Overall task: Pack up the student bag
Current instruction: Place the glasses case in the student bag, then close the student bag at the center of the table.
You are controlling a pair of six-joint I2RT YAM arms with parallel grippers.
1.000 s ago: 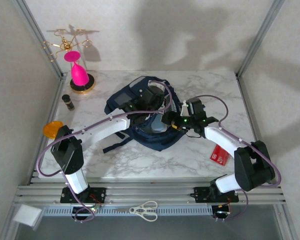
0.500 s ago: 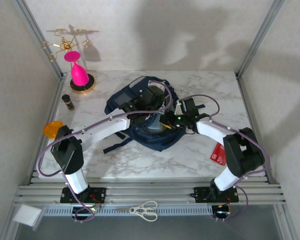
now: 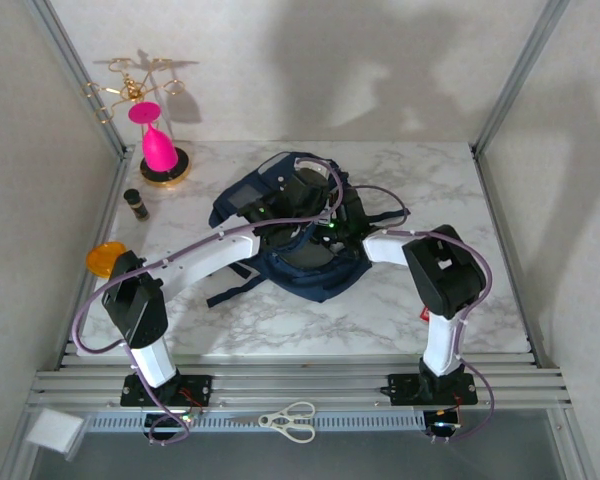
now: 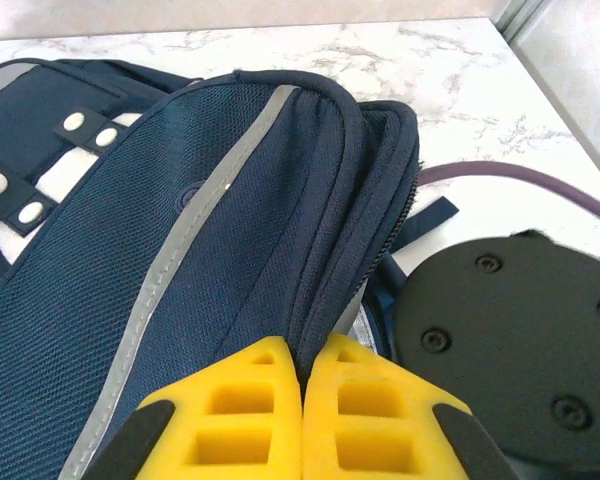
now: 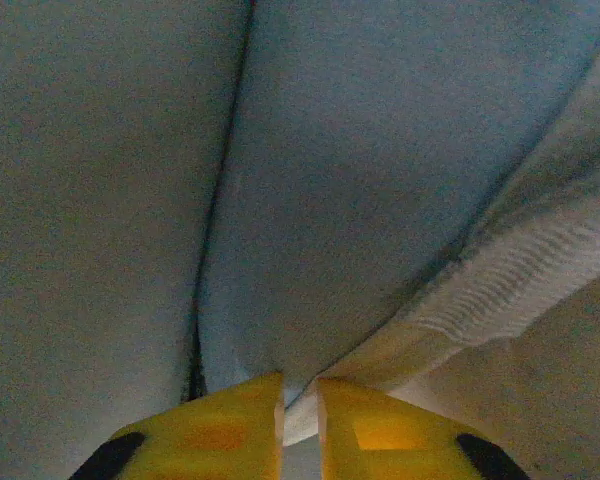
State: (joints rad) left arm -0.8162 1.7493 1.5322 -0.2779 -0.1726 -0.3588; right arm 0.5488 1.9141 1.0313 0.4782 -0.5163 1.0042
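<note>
Both jaws pinching student bag (image 3: 320,280) fabric, grey patch (image 3: 246,198) unreadable

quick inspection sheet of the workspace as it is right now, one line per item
surface: marble table, white with grey veins, no spill seen
job's things: student bag lies mid-table, both arms at it
clutter: pink ornament on a gold base, dark bottle and orange disc on the left; scissors on the front rail
grippers: left gripper fingers shut on the bag's rim; right gripper inside the bag, fingers almost together on a pale fold of lining
cables: purple cable along each arm, one loop beside the bag
surroundings: aluminium frame post, plain pale walls
</note>
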